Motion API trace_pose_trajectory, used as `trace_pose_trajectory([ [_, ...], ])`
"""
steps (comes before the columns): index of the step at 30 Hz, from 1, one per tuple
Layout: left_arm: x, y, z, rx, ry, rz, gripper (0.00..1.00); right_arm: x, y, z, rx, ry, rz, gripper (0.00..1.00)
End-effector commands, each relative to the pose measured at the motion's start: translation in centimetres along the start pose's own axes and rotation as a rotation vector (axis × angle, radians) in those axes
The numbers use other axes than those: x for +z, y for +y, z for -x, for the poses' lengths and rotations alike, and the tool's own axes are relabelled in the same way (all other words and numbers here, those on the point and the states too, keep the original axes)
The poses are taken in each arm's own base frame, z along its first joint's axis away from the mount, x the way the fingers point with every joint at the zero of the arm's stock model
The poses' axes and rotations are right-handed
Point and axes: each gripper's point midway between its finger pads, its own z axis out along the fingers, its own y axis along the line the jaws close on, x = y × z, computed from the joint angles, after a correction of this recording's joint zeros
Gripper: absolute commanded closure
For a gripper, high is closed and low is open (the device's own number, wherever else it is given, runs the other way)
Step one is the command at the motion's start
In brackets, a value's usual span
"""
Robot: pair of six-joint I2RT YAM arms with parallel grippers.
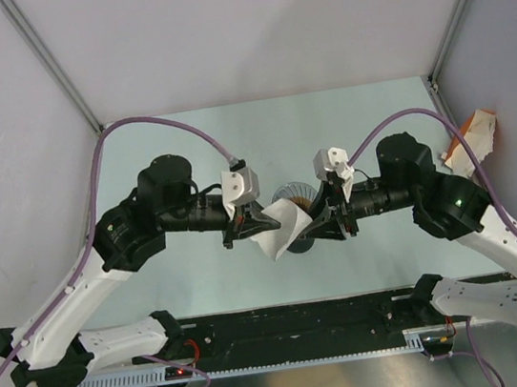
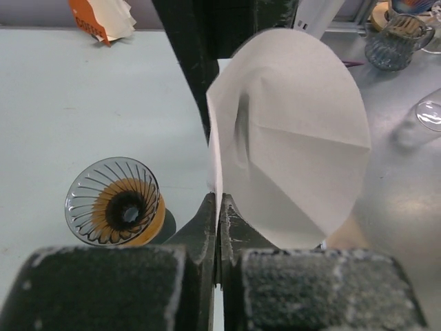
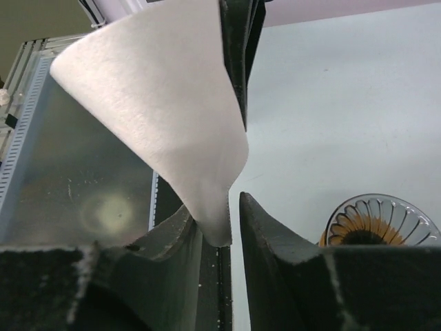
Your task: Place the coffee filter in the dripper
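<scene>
Two robot arms meet over a pale table, seen from above. The left gripper point(image 2: 218, 205) is clenched on one edge of the coffee filter point(image 2: 289, 152), a white paper cone held up in the air, with its open mouth spreading beyond the fingertips. The filter spans the gap to the right gripper point(image 3: 215, 203). That gripper's jaws stand apart around the filter's pointed tip, with a sliver of space beside one finger point(image 3: 269, 234), so it is not gripping.

The dripper point(image 2: 114, 201), a clear ribbed funnel sitting on an orange ring point(image 2: 155, 222), stands on the table below and just beyond both sets of fingertips, and it holds no paper yet.

The risk is that only one thin edge is pinched. The paper could crumple, slip free, or come down with its tip off-centre and catch on the dripper's rim.
</scene>
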Motion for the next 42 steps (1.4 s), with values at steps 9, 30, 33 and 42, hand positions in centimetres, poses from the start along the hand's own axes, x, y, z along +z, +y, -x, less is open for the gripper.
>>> trace_pose_trajectory([
  [9,0.1,-1.0,1.4,-0.011,-0.031,-0.062,1.00,-0.9,1.4,3.2,-0.036,-0.081,0.035,0.59],
  [30,-2.8,0.6,2.7,-0.050,-0.093,0.011,0.34,-0.4,1.2,2.4,-0.002,-0.048,0.038,0.89],
  [33,-4.1,0.6,3.6,-0.020,-0.127,0.027,0.18,-0.5,1.3,2.3,0.007,-0.047,0.045,0.88],
  [42,-3.9,-1.7,5.0,0.002,-0.147,-0.030,0.00,0.2,0.5,2.5,0.041,-0.049,0.032,0.89],
])
